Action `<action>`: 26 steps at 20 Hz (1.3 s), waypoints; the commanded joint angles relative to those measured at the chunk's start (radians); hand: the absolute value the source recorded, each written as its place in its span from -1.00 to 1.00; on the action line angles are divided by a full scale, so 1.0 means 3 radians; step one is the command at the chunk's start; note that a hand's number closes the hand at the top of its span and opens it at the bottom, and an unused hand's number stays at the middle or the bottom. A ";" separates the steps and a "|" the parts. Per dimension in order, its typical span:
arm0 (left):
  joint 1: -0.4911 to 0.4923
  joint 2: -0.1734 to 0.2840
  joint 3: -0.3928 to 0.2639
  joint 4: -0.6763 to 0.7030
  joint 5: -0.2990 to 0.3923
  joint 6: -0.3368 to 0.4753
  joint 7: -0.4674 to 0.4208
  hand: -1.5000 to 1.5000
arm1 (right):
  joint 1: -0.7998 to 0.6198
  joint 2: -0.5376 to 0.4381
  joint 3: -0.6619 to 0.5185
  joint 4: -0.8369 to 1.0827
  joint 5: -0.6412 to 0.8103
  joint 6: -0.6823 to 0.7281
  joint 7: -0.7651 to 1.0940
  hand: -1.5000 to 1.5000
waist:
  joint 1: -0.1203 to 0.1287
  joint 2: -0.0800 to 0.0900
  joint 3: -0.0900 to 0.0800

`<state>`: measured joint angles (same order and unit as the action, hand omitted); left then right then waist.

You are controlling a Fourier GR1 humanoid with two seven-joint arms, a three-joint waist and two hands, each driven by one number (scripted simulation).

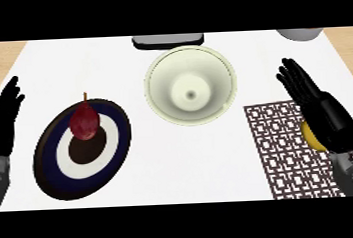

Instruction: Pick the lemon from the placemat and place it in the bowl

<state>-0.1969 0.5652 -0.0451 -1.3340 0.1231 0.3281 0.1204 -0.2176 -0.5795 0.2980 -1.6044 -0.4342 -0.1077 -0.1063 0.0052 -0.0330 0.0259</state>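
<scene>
lemon [312, 136] on placemat [288, 146], mostly hidden behind right hand [323, 109], axis unclear

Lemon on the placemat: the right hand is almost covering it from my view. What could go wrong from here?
1. The right hand hides most of the lemon; only a yellow sliver shows, so thumb placement is hard to judge and the round fruit may roll off the placemat.
2. The fingers are straight, not yet curled round it; lifting now would probably leave it behind.
3. The bowl sits to the left; a low carry could clip its rim.
</scene>
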 commanded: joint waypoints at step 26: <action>0.0092 -0.0333 0.0396 -0.0549 0.0622 -0.0557 -0.0654 0.00 | 0.2112 -0.1226 -0.1685 -0.1357 0.0734 0.0102 -0.0737 -1.00 | -0.0134 0.0079 -0.0097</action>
<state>-0.1968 0.4617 0.0712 -1.4758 0.3062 0.1758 -0.0760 0.3371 -0.8193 -0.0898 -1.9488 -0.2032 -0.1193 -0.4471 -0.0338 -0.0066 -0.0020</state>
